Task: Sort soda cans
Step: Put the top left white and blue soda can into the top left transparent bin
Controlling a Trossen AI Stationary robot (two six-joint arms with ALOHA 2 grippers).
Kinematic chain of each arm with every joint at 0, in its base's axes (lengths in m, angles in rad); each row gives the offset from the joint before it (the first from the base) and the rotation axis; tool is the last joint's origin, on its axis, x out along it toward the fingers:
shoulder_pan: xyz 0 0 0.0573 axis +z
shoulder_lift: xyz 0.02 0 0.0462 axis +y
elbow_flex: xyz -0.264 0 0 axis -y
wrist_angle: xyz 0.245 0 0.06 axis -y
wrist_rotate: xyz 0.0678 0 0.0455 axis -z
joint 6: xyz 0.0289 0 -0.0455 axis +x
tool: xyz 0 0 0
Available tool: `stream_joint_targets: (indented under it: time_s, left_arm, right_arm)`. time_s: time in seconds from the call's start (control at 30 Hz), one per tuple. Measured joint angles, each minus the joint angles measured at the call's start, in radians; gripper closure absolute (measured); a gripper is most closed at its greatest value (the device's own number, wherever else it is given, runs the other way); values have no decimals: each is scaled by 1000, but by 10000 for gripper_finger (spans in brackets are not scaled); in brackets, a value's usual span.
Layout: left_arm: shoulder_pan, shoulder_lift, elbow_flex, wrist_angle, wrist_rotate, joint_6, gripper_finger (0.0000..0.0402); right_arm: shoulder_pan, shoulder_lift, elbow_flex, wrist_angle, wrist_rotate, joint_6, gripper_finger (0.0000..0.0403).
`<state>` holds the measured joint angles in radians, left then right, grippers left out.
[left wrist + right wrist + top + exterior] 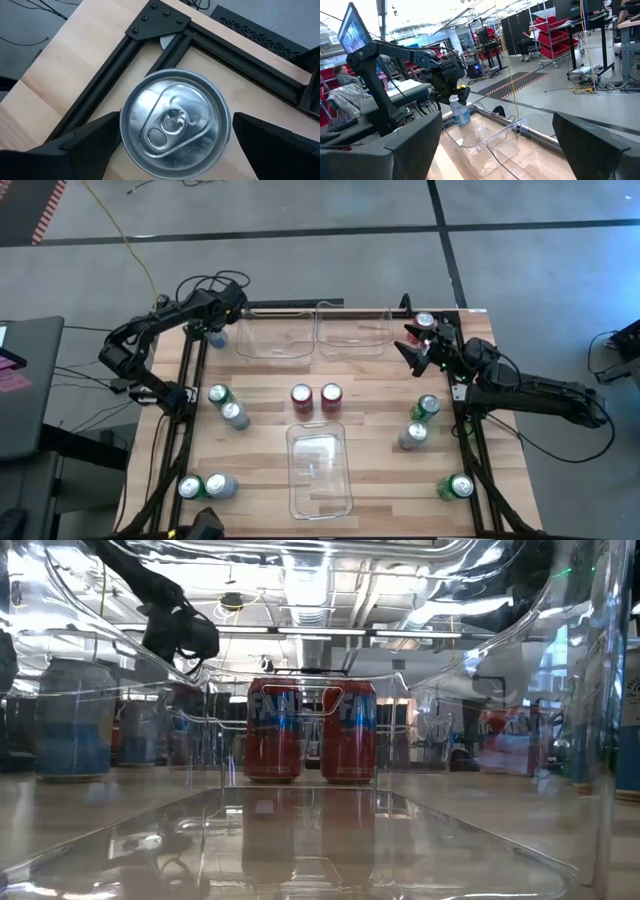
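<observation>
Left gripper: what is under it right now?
A silver-grey can stands directly beneath the left gripper, between its open fingers, by the table's black corner bracket. The can's side and label are hidden.

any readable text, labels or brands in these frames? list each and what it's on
"FAN": partial white lettering on each of the two red cans, low view; rest cut off.
Silver can top, left wrist view: embossed rim marks, too faint to read.
Monitor, right wrist view: screen content blurred.
Nothing else legible.
</observation>
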<state>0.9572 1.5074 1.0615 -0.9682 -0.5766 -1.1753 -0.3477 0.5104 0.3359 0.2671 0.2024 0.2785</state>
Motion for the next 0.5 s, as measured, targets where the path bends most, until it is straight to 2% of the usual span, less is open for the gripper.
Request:
stream_joint_targets:
  time_s: [0.17,0.37,0.5]
  left_arm:
    - [0,0,-11,1,0,11,36]
    - [0,-5,-53,60,-13,11,105]
    - [-1,-4,-63,72,-31,11,109]
  right_arm:
    - [0,0,0,3,0,-2,5]
    - [0,0,0,3,0,-2,5]
    - [0,0,0,3,0,-2,5]
